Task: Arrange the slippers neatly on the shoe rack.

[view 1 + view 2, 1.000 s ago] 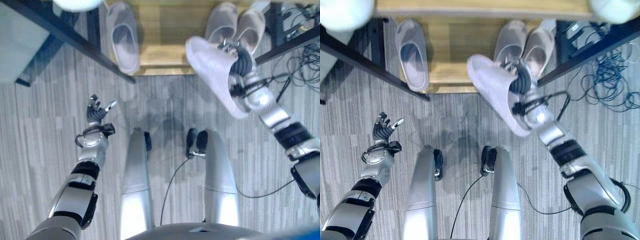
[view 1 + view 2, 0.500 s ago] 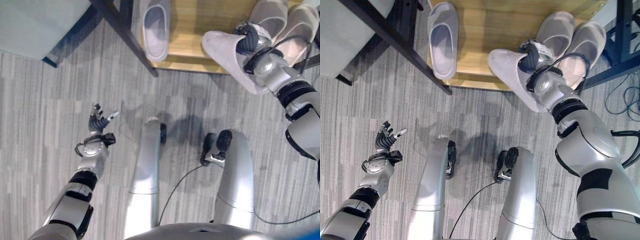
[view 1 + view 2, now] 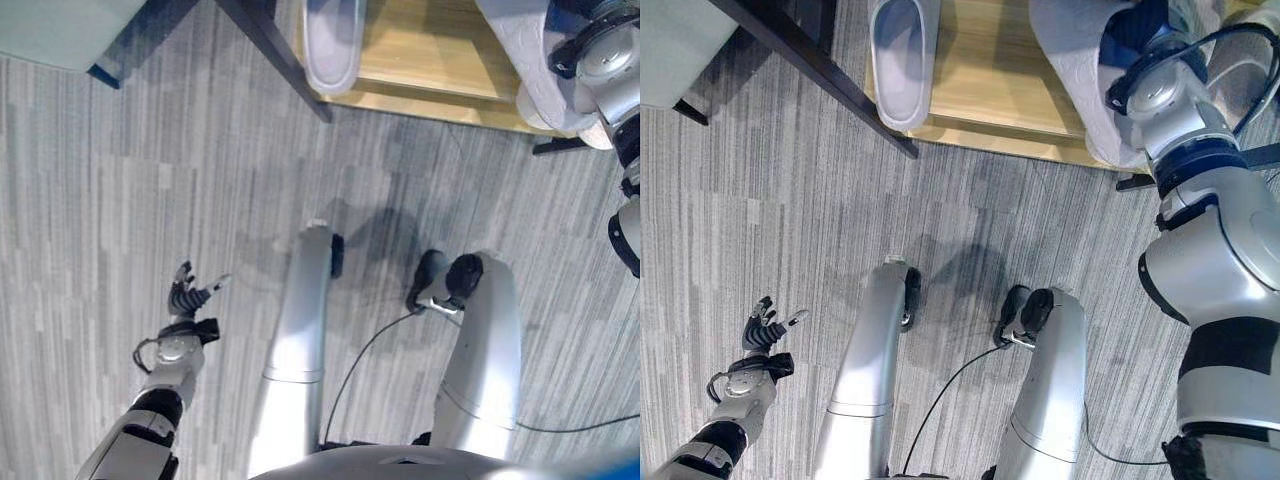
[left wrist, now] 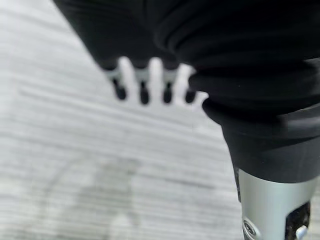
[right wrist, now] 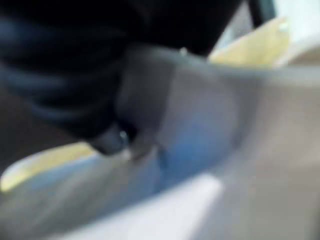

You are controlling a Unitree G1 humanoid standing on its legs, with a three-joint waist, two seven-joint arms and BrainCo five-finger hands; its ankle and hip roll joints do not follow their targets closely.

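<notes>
Three slippers [image 3: 902, 55] racked, another [image 3: 1080, 70] seemingly hand-held [image 3: 1140, 30]

Grey striped carpet floor [image 3: 130, 190], pale cushioned seat [image 3: 665, 45] on dark legs.

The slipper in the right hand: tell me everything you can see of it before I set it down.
The slipper is pale grey-white, soft and foam-like in look, seen largely from its broad side or sole. It is carried off the wooden shelf of the shoe rack, above the shelf's right part, tilted rather than flat. The right hand reaches into its opening; the fingers are hidden inside, so the grip itself cannot be read. Its far end is cut off by the picture's edge. A second slipper lies apart on the shelf's left.
</notes>
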